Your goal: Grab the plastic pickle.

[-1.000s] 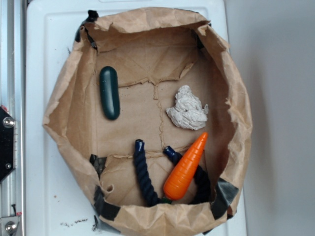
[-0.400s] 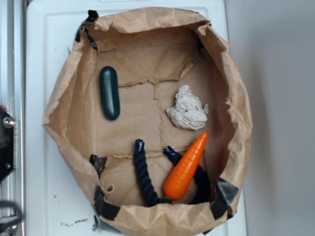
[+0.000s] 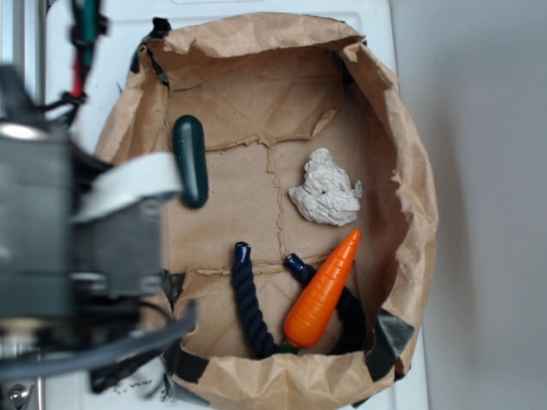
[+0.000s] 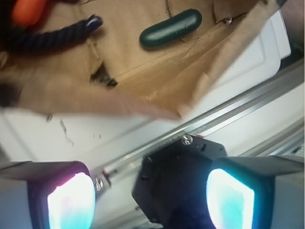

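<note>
End effector [image 4: 150,198] open, two fingers set wide apart at the bottom of the wrist view, left pad [image 4: 71,202] glowing pink and teal, right pad [image 4: 231,198] teal; nothing between them. Poised over a black bracket [image 4: 176,179] on a grey metal rail [image 4: 238,119], outside the bag. In the exterior view, only a large blurred grey and black mass of arm [image 3: 77,248] at the left edge, overlapping the bag's left wall.

Small dark green, glossy, capsule-shaped plastic pickle [image 3: 191,161] lying flat on the floor of the shallow, crumpled brown paper bag [image 3: 402,162], in the upper left part, long axis roughly top to bottom, lower end just beside the blurred arm. Same pickle [image 4: 170,29] in the wrist view near the top, beyond the bag's near wall, well apart from the fingers.

Crumpled white wad of cloth or paper [image 3: 326,191] right of centre on the bag floor, apart from the pickle. Orange, cone-shaped plastic carrot [image 3: 322,292] below the wad, tip pointing up and right, thick end toward the bag's near edge. Dark navy twisted rope [image 3: 248,299] bent in a U along the lower part, left end free, right limb running under the carrot. Black tape patches [image 3: 184,363] on the bag's corners. Bag resting on a white bench [image 3: 81,60].
</note>
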Available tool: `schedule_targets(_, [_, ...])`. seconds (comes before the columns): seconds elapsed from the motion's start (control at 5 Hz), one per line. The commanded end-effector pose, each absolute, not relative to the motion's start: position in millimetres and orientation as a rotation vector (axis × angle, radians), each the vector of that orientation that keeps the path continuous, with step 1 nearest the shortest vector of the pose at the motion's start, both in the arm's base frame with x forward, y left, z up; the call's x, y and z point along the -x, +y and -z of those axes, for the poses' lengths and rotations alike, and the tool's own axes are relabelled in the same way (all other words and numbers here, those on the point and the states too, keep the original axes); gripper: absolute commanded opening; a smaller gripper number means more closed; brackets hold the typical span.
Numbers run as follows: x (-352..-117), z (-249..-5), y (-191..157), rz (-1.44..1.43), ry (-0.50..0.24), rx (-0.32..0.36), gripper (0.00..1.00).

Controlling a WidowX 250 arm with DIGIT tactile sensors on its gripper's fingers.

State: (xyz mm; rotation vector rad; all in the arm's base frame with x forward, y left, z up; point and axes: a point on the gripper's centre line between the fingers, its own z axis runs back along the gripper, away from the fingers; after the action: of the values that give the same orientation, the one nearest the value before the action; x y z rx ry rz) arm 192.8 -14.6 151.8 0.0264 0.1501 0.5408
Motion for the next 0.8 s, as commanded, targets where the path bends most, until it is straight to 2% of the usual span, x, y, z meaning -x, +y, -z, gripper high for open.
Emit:
schedule_targets(0.0, [-277.9, -188.4, -1.6, -0.566, -0.27, 0.184, 1.0])
schedule_targets(0.2, [-272.5, -210.1, 12.4, -0.584, -0.279, 0.24, 1.0])
schedule_targets(0.4, [-268.2, -202.2, 29.5, -0.747, -0.299, 0.215, 1.0])
schedule_targets(0.6, [-274.8, -180.5, 40.4, -0.883, -0.303, 0.158, 1.0])
